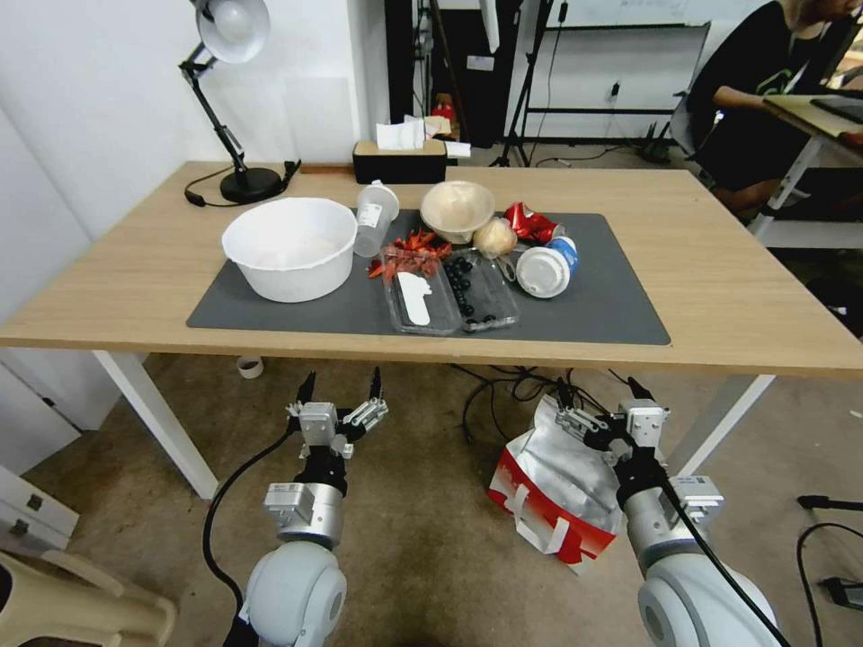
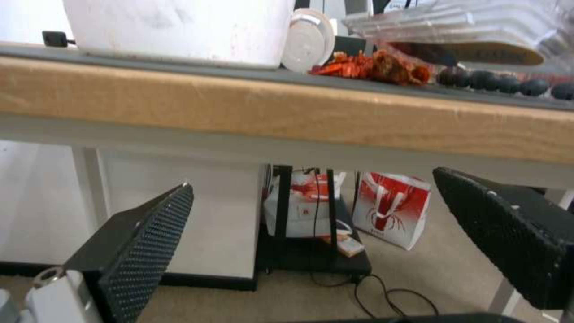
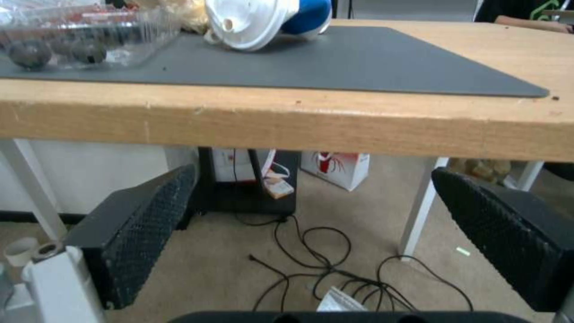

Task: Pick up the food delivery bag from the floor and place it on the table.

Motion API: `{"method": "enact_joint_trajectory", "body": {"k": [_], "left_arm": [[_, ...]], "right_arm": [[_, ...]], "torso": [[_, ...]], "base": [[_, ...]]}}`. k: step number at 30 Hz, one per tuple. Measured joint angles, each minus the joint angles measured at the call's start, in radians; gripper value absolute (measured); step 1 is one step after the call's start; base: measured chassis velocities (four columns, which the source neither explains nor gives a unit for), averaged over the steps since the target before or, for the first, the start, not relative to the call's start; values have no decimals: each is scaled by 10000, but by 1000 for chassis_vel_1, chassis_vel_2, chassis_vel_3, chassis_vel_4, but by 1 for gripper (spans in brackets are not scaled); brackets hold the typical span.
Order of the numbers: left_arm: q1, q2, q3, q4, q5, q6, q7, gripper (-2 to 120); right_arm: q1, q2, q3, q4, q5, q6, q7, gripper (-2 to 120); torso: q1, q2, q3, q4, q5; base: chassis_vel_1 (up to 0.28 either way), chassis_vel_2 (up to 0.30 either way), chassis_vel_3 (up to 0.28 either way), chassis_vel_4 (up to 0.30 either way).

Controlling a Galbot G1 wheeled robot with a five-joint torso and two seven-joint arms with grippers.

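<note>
Food delivery bag (image 1: pixel 550 496) | on floor, tipped, under worktop (image 1: pixel 719 270) front edge | right gripper (image 1: pixel 600 395) above bag mouth, fingers apart | left gripper (image 1: pixel 342 388) idle, fingers apart | advice: descend, pinch a strap handle, clear worktop edge when lifting.

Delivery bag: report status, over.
Both claws open, empty: left claw, right claw, below the table edge. Food delivery bag on the floor beneath the right claw, ungrasped. Cables on the floor behind it.
</note>
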Motion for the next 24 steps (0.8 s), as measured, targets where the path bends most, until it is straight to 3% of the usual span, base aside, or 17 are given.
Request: {"method": "enact_joint_trajectory", "body": {"k": [24], "left_arm": [[-5, -116, 118, 113, -26, -64, 3, 100]], "right_arm": [[44, -48, -25, -106, -13, 10, -36, 100]], "torso": [[-410, -999, -589, 0, 0]], "base": [[0, 0, 0, 0]]}}
